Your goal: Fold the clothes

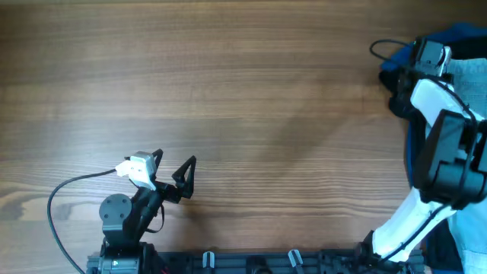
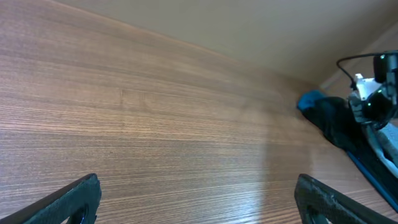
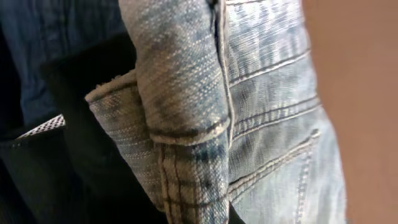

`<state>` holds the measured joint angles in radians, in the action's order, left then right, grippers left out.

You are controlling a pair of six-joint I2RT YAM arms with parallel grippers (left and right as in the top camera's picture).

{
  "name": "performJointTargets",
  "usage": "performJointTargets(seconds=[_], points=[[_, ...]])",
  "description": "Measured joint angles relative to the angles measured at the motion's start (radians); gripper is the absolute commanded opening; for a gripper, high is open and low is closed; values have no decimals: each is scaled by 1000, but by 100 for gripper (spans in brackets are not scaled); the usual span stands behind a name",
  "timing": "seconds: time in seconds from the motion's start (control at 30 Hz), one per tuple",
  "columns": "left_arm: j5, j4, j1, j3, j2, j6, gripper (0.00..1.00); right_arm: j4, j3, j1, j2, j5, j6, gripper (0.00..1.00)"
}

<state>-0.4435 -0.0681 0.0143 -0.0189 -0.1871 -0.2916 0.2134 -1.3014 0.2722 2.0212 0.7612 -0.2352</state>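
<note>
The pale blue denim shorts fill the right wrist view, a stitched seam and pocket edge bunched at the bottom centre where my right gripper's jaws sit. Black fabric and darker blue fabric lie to their left. From overhead, the clothes pile lies at the table's far right and my right gripper is down in it. My left gripper is open and empty above bare wood near the front left; it also shows in the left wrist view, far from the pile.
The wooden table stretches between the two arms. A black cable loops by the left arm's base. The right arm's white link lies over part of the pile.
</note>
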Motion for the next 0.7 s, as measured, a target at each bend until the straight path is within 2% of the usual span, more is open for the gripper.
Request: performJointTargets(seconds=[0.13, 0.23, 0.3, 0.53, 0.7], points=[[0, 0, 0, 0, 0, 0, 100, 35, 0, -12, -125, -36, 24, 4], [0, 0, 0, 0, 0, 0, 100, 37, 0, -99, -172, -51, 48, 4], [0, 0, 0, 0, 0, 0, 100, 37, 0, -157, -179, -63, 53, 4], [0, 0, 0, 0, 0, 0, 100, 69, 0, -199, -180, -68, 79, 4], [0, 0, 0, 0, 0, 0, 100, 79, 0, -370, -180, -151, 109, 4]])
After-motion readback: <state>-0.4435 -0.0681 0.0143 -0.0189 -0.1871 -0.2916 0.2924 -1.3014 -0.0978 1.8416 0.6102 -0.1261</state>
